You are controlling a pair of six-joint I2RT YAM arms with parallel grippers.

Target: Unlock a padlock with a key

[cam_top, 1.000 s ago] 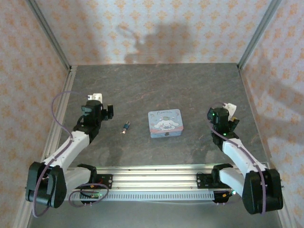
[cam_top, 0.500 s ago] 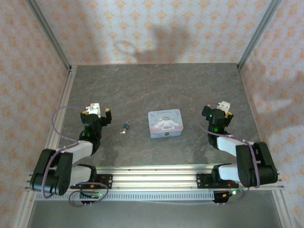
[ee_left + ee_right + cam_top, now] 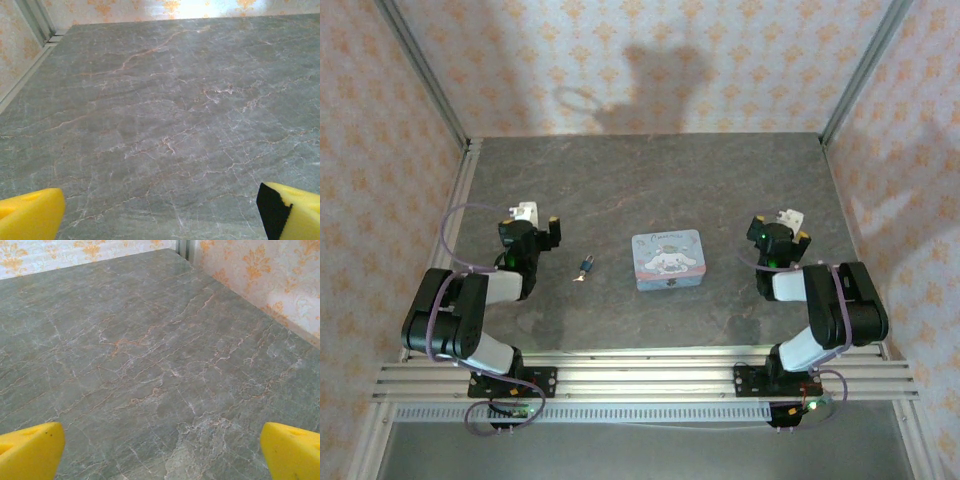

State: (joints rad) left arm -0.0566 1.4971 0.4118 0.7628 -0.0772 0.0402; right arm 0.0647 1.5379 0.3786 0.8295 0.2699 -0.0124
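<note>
Left claw (image 3: 531, 226) agape near padlock (image 3: 587, 264), key (image 3: 579, 279); tin (image 3: 668, 259) just beyond.

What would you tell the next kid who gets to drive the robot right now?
Left gripper: open, empty, above bare table. Right gripper: open, empty, same. Padlock lies on the table between the left gripper and the blue tin; key sits right at its near side, too small to tell if it is inserted. Done: nothing gripped yet. To do: pick up key, steady padlock, unlock.
</note>
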